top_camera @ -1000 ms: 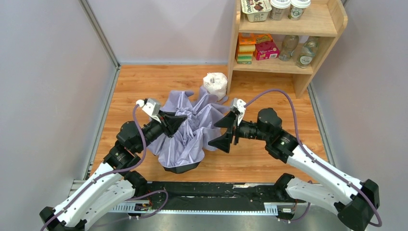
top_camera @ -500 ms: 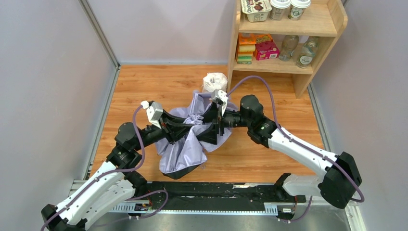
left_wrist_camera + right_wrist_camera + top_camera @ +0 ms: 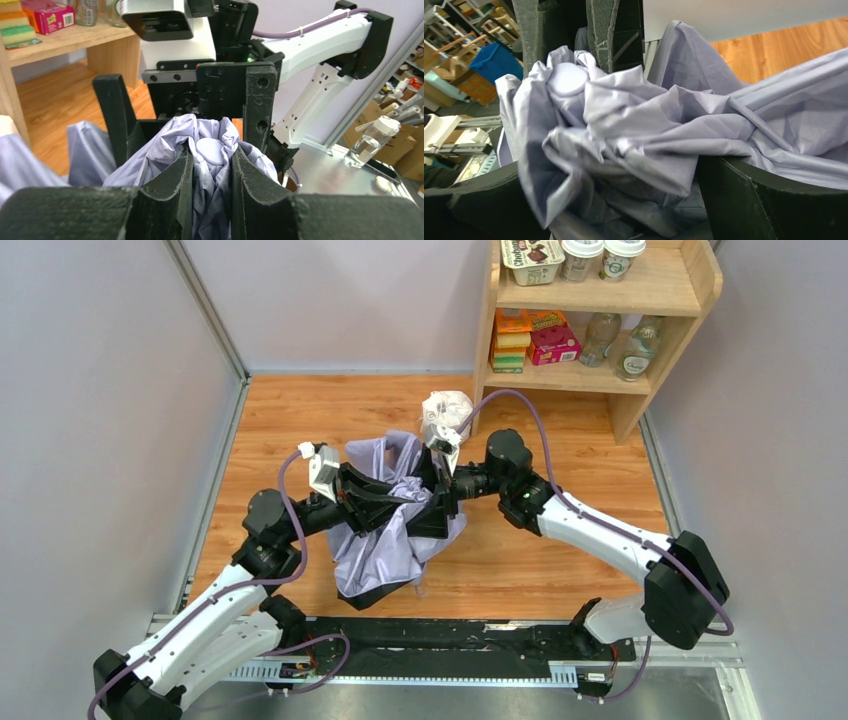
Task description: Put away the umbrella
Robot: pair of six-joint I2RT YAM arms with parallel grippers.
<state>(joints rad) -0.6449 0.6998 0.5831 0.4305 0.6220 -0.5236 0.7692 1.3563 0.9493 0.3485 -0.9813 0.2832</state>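
Wooden tabletop (image 3: 330, 410) with grey walls around it and a small shelf (image 3: 655, 285) at the far right corner; the umbrella (image 3: 385, 540) lies in the middle, between the two arms, just short of a white wrapped lump (image 3: 447, 410). Its canopy is collapsed but loose and crumpled, with the black underside showing at the near end, neither rolled nor strapped. The left gripper (image 3: 211, 165) is pinched narrowly on a bunch of the pale fabric beside the round tip cap (image 3: 210, 150). The right gripper (image 3: 438, 498) is spread as wide as it goes, one finger on either side of the same bunch, gripping nothing as far as I can tell. I judge the job about half done: the umbrella is folded down, but the cloth has yet to be gathered tight and fastened, and the whole thing carried to wherever it belongs
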